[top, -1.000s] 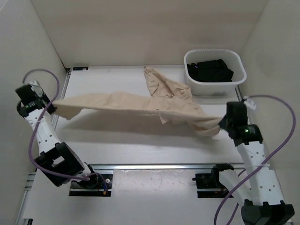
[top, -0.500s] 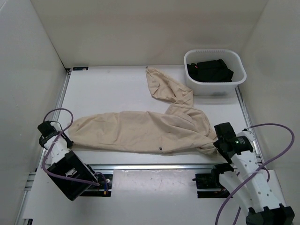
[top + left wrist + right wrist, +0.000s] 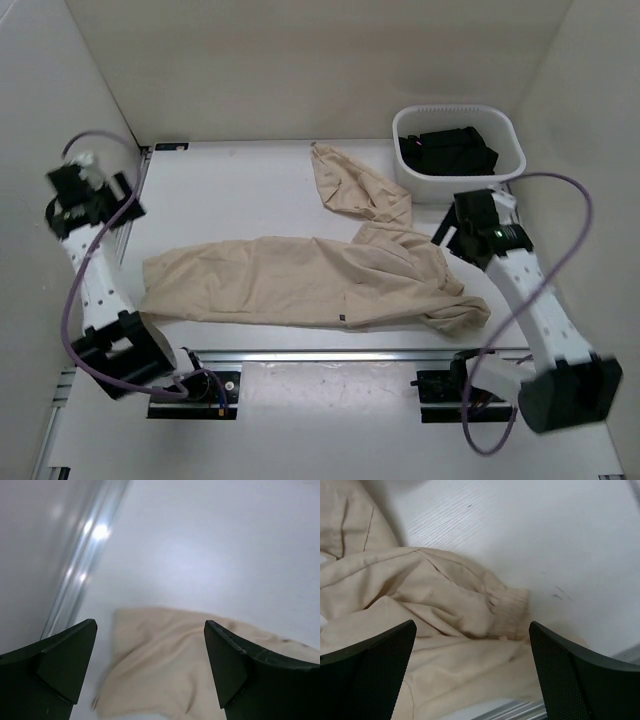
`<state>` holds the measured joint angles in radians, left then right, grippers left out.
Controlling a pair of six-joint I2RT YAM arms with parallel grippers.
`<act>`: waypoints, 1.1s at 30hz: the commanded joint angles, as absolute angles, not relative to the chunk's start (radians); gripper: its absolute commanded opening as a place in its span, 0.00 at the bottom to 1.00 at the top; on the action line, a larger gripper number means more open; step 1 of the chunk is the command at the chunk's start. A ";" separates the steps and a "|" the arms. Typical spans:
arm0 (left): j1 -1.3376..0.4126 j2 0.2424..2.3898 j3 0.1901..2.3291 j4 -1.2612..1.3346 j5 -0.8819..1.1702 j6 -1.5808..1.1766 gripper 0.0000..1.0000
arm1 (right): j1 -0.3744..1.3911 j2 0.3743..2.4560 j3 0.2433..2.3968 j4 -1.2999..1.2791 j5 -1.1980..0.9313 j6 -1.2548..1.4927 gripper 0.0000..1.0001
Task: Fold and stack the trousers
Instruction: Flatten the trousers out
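Since the earlier frames, both arms have let go of the trousers (image 3: 300, 285) and risen. The cloth, first stretched in the air between them, now lies on the table (image 3: 230, 190).

Basket (image 3: 415, 183), white, at the far right corner: holds a dark folded item (image 3: 447, 150); no beige cloth inside.

Trousers: one leg runs left to right across the near half of the table, and the other bends back toward the far edge, just beside the basket. A small dark label (image 3: 342, 320) sits at the near hem, and the right end is bunched.

Left gripper (image 3: 150, 627): lifted near the left wall, looking down at the left cloth end. Its jaws are wide apart and hold nothing.

Right gripper (image 3: 472, 625): beside the basket's near wall, above the ribbed cuff. Its jaws are apart and clear of the cloth.
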<state>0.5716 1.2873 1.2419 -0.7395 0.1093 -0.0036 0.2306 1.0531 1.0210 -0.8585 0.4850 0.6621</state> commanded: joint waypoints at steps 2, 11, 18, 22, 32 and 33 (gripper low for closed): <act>0.134 1.546 1.524 -0.862 0.040 0.000 1.00 | 0.189 1.265 1.025 -0.613 0.227 0.404 0.98; -0.375 2.426 2.505 -0.982 0.115 0.000 1.00 | 0.103 1.460 1.022 -0.417 -0.012 0.314 0.98; -0.514 2.582 2.445 -0.627 0.020 0.000 1.00 | 0.083 1.529 0.988 -0.373 0.000 0.357 0.98; -0.514 2.631 2.441 -0.529 -0.075 0.000 1.00 | 0.083 1.529 0.945 -0.351 0.017 0.391 0.98; -0.514 2.632 2.324 -0.520 -0.081 0.000 0.14 | 0.083 1.563 0.882 -0.315 0.057 0.443 0.59; -0.514 2.619 2.310 -0.520 -0.081 0.000 0.14 | 0.083 1.563 0.882 -0.324 0.057 0.443 0.46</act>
<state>-0.5110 2.6457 2.3501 -0.5053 -0.0639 -0.0013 0.0860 1.5505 0.8852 -0.3603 0.0525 0.4217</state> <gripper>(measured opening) 0.151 0.512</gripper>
